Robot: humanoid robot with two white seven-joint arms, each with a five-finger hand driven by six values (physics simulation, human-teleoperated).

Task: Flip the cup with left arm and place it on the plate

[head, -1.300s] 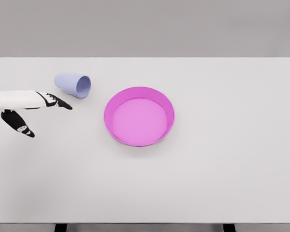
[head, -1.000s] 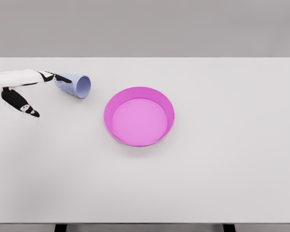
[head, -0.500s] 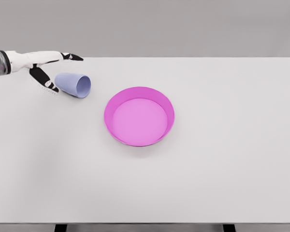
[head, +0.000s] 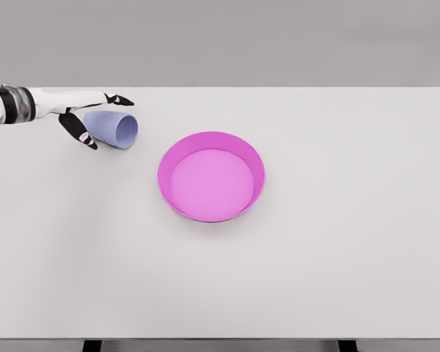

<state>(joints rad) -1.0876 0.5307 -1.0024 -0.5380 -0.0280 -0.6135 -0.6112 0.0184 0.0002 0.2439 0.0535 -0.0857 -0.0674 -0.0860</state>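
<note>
At the upper left of the frame, a smooth, matte lavender cup (head: 111, 128) lies on its side on the flat pale table (head: 337, 249), its round mouth facing right toward the plate (head: 211, 176), a glossy magenta dish with a raised rim near the centre. The left hand (head: 79, 110), white with black fingertips, brackets the cup's closed end: fingers above its far side, thumb below its near side, spread and not clamped. Half a second ago the hand sat slightly farther left; cup and plate are unmoved.
</note>
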